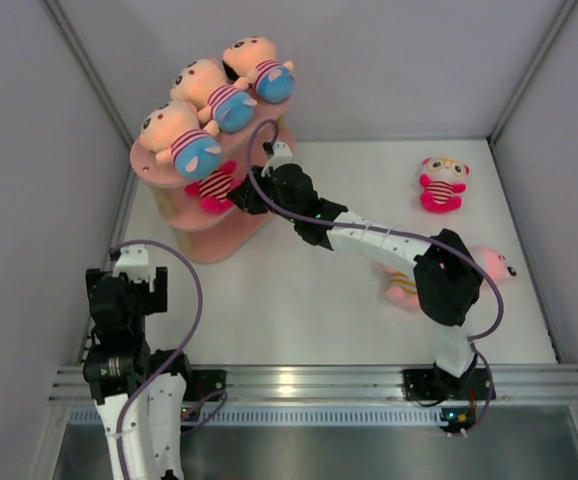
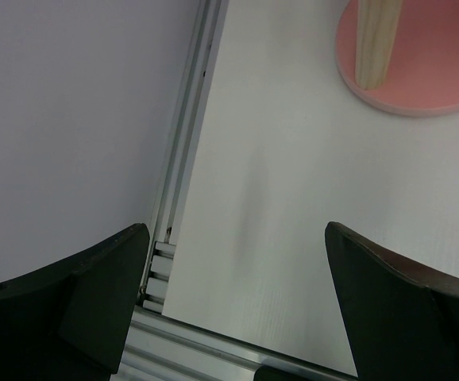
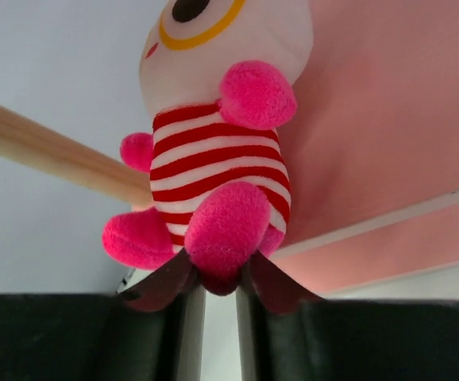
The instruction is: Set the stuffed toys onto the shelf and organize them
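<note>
The pink shelf (image 1: 259, 220) stands at the back left. Three peach-headed stuffed toys (image 1: 209, 95) with blue bottoms lie on its top board. My right gripper (image 1: 244, 192) reaches into the middle tier and is shut on a foot of a white-faced magenta toy (image 3: 214, 151) with red and white stripes, seen from above as well (image 1: 212, 187). Another white-faced toy (image 1: 441, 183) sits at the back right. A pink toy with yellow stripes (image 1: 494, 268) lies under my right arm, partly hidden. My left gripper (image 2: 237, 262) is open and empty at the near left.
The shelf's bottom board (image 2: 428, 79) and a wooden post (image 2: 375, 40) show at the top right of the left wrist view. Grey walls enclose the white table on three sides. An aluminium rail (image 1: 309, 380) runs along the near edge.
</note>
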Action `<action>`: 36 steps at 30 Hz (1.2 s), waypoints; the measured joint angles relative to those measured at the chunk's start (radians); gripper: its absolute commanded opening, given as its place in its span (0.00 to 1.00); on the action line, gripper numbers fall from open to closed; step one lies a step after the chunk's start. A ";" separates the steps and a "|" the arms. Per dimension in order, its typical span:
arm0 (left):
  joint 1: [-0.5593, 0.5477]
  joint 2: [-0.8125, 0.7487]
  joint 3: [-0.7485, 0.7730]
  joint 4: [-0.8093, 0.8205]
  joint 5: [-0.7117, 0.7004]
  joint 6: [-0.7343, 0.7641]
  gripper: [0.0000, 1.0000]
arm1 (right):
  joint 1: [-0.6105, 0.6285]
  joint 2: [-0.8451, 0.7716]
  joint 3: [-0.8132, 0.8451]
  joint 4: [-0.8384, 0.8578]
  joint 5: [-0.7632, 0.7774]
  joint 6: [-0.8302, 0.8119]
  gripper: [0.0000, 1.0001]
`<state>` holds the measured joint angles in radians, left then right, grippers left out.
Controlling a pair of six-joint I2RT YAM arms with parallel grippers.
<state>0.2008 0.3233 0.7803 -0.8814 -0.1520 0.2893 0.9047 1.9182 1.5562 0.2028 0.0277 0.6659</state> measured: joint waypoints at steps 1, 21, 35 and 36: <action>-0.001 0.000 0.000 0.000 0.000 0.000 0.99 | -0.007 0.002 0.003 -0.002 -0.006 0.000 0.36; -0.002 0.000 -0.005 0.000 0.000 0.000 0.99 | -0.109 -0.498 -0.225 -0.202 0.020 -0.201 0.94; 0.002 0.000 -0.006 0.007 -0.003 0.000 0.99 | -1.110 -0.658 -0.679 -0.264 0.027 -0.033 0.93; 0.003 0.002 -0.006 0.007 -0.003 0.001 0.99 | -1.128 -0.620 -0.675 -0.259 0.024 -0.033 0.93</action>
<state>0.2035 0.3252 0.7738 -0.8745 -0.1551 0.2901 -0.2230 1.2984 0.8814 -0.0559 0.0521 0.6331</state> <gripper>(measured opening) 0.985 0.938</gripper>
